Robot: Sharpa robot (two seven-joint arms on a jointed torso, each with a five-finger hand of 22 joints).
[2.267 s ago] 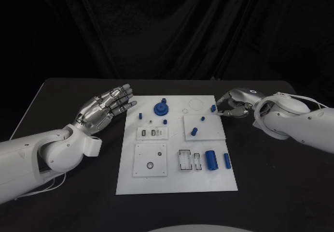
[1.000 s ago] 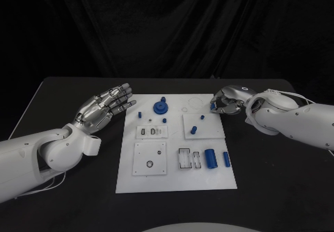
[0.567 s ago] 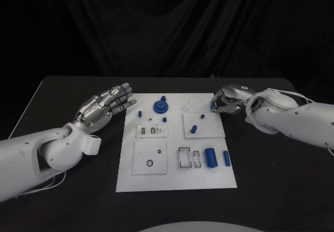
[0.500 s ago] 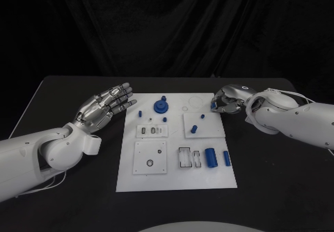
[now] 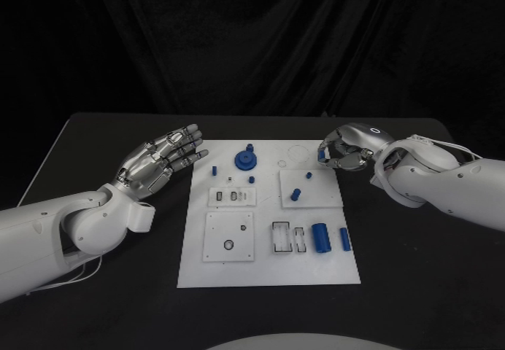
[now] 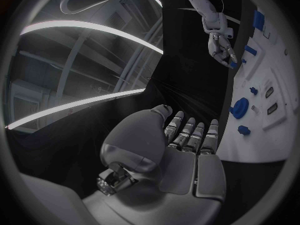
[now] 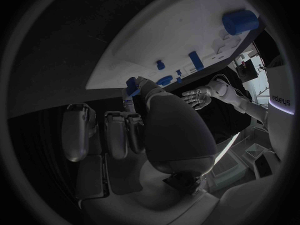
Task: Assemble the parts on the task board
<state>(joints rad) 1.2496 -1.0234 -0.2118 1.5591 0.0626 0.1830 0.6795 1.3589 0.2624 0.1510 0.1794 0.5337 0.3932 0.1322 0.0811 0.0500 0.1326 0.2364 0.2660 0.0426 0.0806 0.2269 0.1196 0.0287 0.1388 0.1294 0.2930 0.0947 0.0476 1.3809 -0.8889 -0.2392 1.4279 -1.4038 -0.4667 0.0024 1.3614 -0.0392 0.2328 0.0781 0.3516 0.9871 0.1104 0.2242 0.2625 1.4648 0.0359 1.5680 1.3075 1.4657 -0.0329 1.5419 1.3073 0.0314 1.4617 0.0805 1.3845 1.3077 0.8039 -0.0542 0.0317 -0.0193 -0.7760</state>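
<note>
Now your right hand [image 5: 347, 152] pinches a small blue peg [image 7: 133, 86] at the white task board's [image 5: 268, 273] far right corner, while your left hand [image 5: 157, 162] hovers beside it, fingers spread, holding nothing.

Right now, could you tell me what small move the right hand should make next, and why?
Probably carry it over the task board toward an empty socket. The right hand pinches a small blue part at the board's far right corner, while the left hand rests open beside the board.
</note>
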